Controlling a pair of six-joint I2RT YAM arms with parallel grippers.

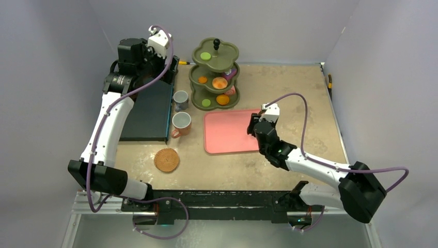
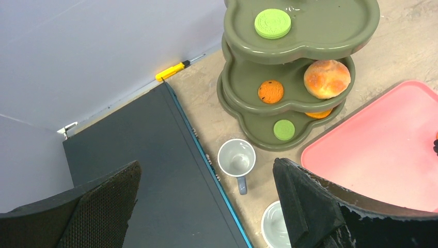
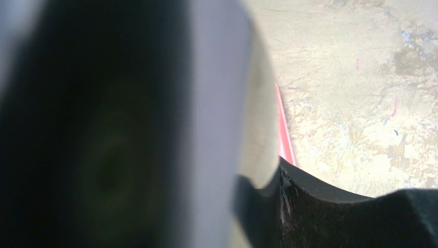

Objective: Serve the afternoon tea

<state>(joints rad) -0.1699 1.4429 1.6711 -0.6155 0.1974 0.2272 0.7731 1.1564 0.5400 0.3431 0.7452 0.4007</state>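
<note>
I see the tiered stand (image 1: 230, 51) upper centre, sweets (image 1: 220, 82) on its tiers; tray (image 1: 227, 132) just below; small mug (image 1: 180, 99) above larger mug (image 1: 181, 124), left of the tray; round disc (image 1: 166, 159) below them on the desk (image 1: 289, 93).

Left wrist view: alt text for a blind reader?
The open left gripper frames a small grey mug beside a three-tier olive stand holding a green round on top, an orange round and a bun on the middle tier. A pink tray lies to the right, a dark flat box to the left.
</note>
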